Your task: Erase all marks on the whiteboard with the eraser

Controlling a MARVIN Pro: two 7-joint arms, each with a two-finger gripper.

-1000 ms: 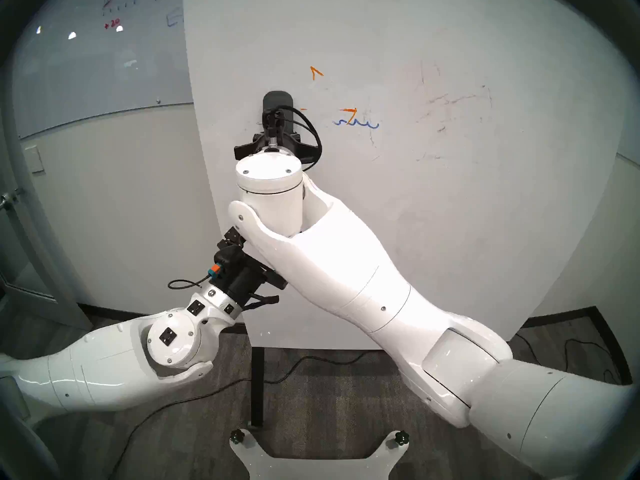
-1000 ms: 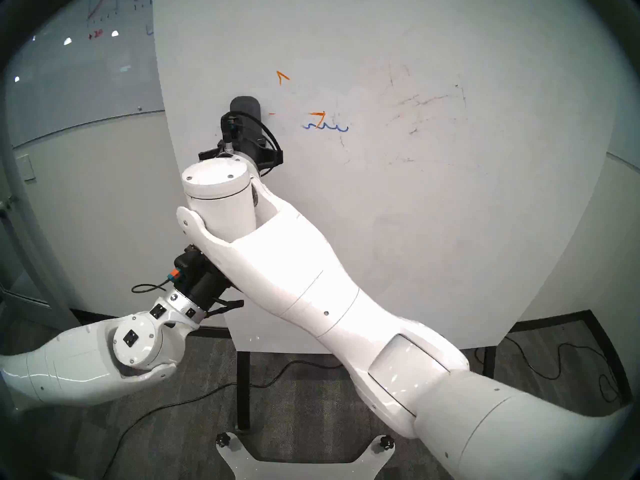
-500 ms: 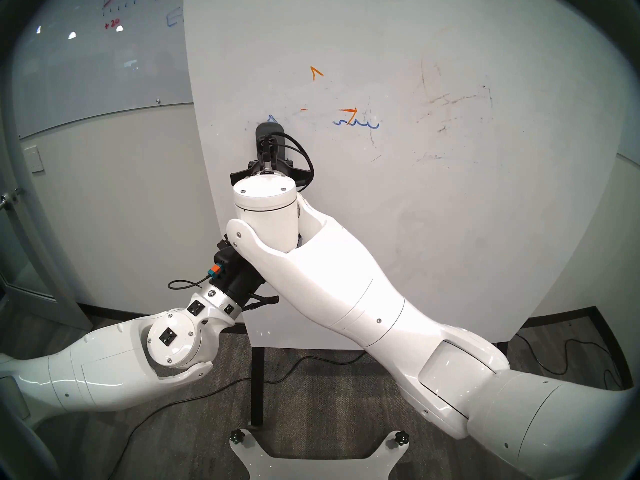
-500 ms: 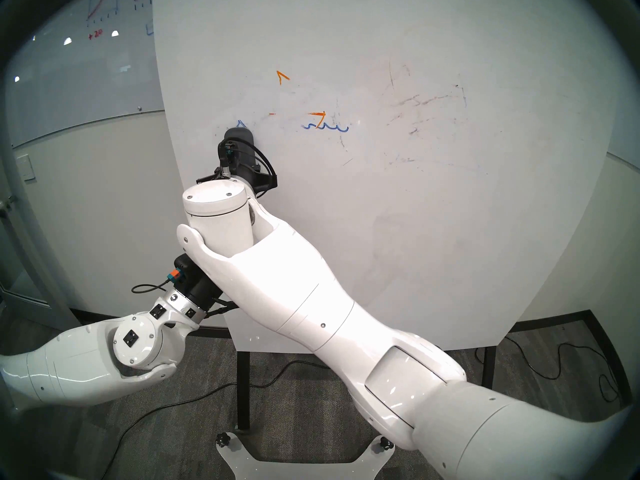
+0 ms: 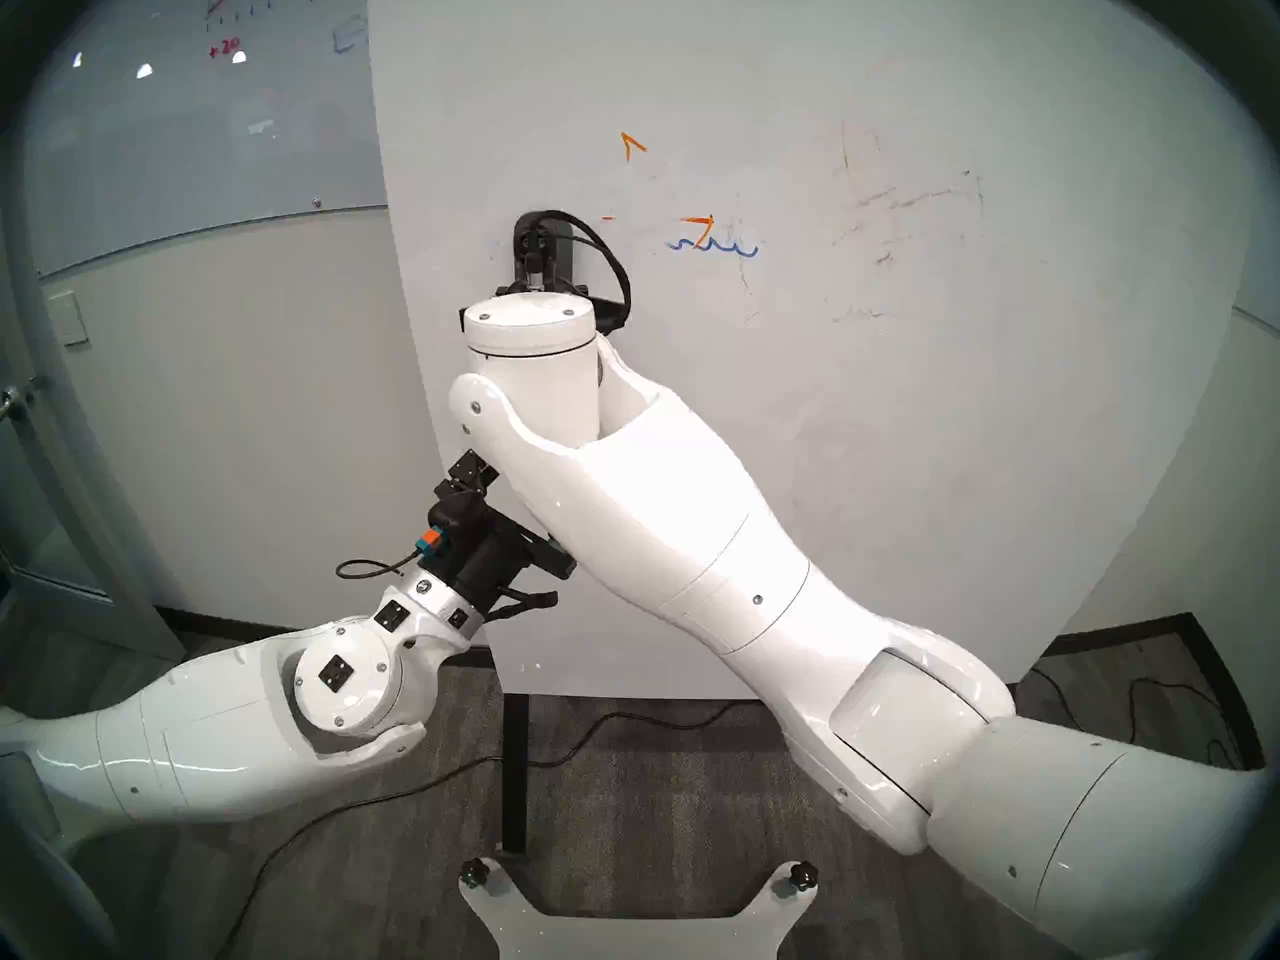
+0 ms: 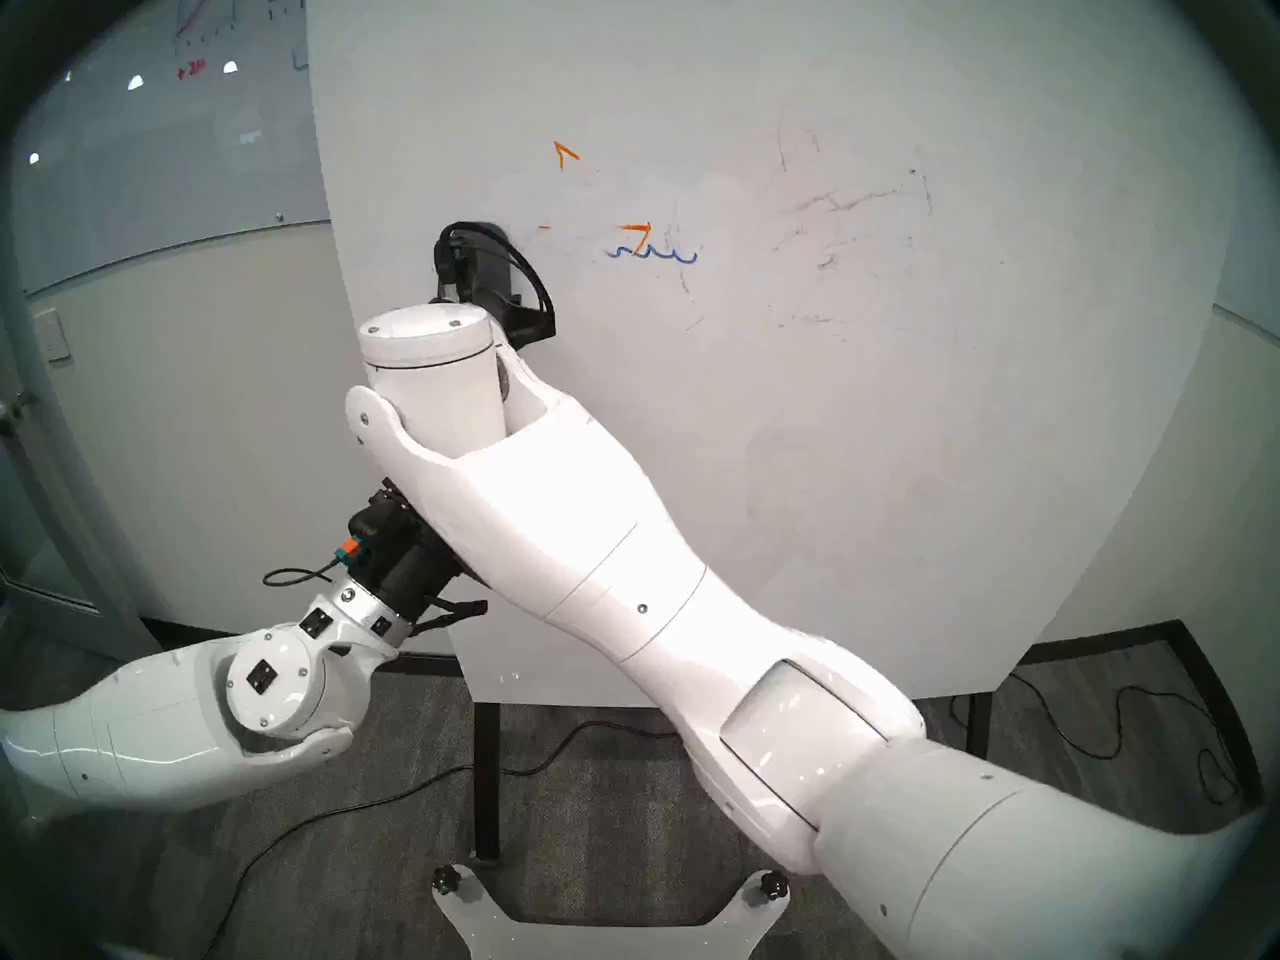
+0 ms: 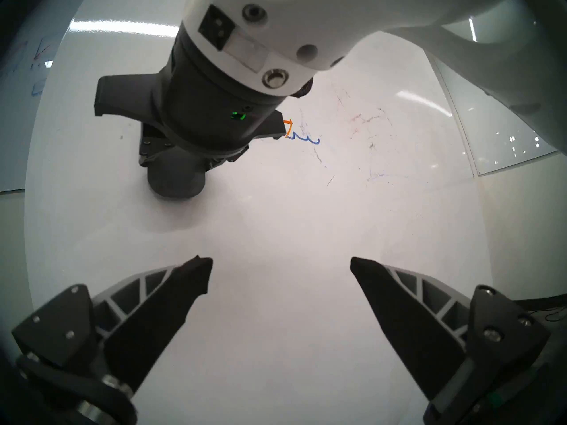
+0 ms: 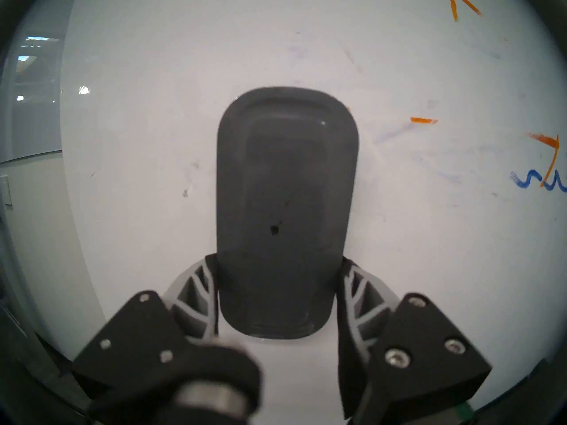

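Observation:
The dark grey eraser (image 8: 285,212) lies flat against the whiteboard (image 5: 831,453), and my right gripper (image 8: 277,261) is shut on its lower end. In the head view the wrist and a cable hide most of it. To its right are orange marks (image 5: 632,144) (image 5: 699,223), a short orange dash (image 8: 423,120) and a blue wavy line (image 5: 713,247). Faint grey-brown scratchy strokes (image 5: 900,203) lie further right. My left gripper (image 7: 280,261) is open and empty, lower down near the board's left edge, partly behind the right forearm.
A glossy glass panel (image 5: 208,106) with red and blue graphs hangs on the wall behind, at the upper left. A black board leg (image 5: 514,771) and cables (image 5: 623,723) are on the carpet below. The robot's white base plate (image 5: 637,917) is at the bottom.
The right gripper slid the eraser down the board, baring a small blue mark, then back up over that spot. The left arm has not moved.

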